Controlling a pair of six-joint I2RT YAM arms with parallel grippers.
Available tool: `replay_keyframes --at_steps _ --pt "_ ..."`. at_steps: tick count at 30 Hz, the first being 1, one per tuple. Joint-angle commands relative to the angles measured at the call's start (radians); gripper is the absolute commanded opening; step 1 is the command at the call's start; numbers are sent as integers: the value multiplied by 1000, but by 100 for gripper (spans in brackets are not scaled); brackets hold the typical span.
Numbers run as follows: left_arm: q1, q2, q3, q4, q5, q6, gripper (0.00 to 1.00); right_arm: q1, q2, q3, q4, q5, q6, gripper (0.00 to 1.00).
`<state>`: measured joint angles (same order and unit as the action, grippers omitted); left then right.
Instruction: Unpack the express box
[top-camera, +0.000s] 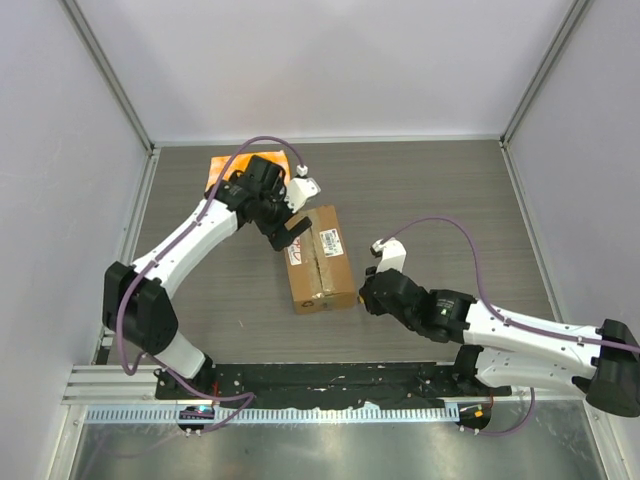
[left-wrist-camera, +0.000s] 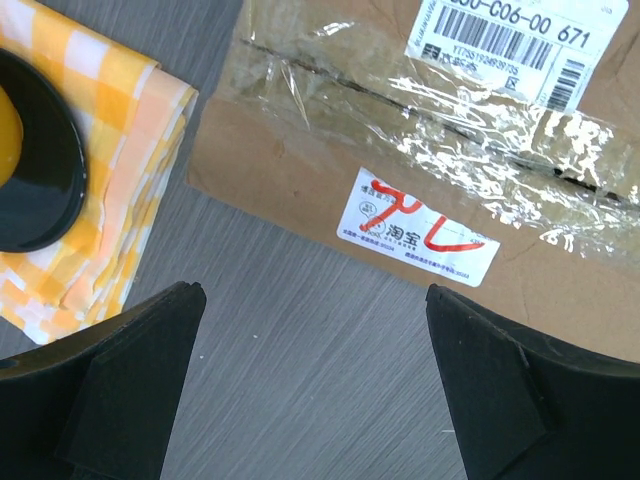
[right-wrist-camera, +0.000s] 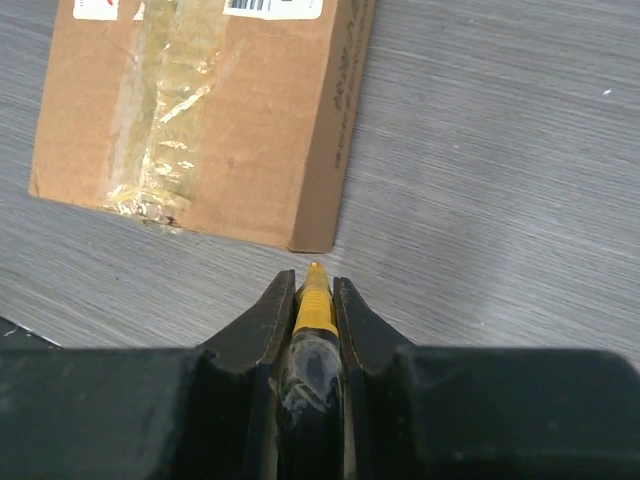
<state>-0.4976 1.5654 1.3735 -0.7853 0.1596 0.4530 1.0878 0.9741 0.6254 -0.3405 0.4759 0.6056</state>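
Express box (top-camera: 320, 260) is taped shut and unopened, we note; left gripper (left-wrist-camera: 310, 320) gapes empty, right gripper (right-wrist-camera: 312, 282) clamps a yellow-tipped tool (right-wrist-camera: 313, 308).

Matt cardboard express box (top-camera: 320, 262), glossy tape (right-wrist-camera: 160, 110)

top: overhead, far | wrists: close, likely downward | shared: express box (top-camera: 325, 275)

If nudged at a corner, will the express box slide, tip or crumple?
Probably slides or pivots, not tips: the express box lies flat and low. Likely stiff: corners look square, seam taped shut. The glossy tape may be slippery.
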Motion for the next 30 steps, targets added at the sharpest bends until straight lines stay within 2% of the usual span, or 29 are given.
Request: replay_keyframes --at_steps 1,3,6,11,15,30 --pt "8 53 71 -2 -25 -4 100 20 -54 100 -90 88 -45 1" --pt "17 103 88 6 -38 -7 100 41 -75 134 -68 96 -105 1" --pt "34 168 122 24 -49 -22 100 98 -95 161 38 34 -300 1" --pt "65 245 173 0 -8 -40 100 302 7 209 153 -26 -713 1" --pt "68 280 179 -25 40 -8 100 328 181 313 107 -83 -846 1" --pt "68 424 283 -161 184 96 100 337 258 313 184 -114 -1121 1"
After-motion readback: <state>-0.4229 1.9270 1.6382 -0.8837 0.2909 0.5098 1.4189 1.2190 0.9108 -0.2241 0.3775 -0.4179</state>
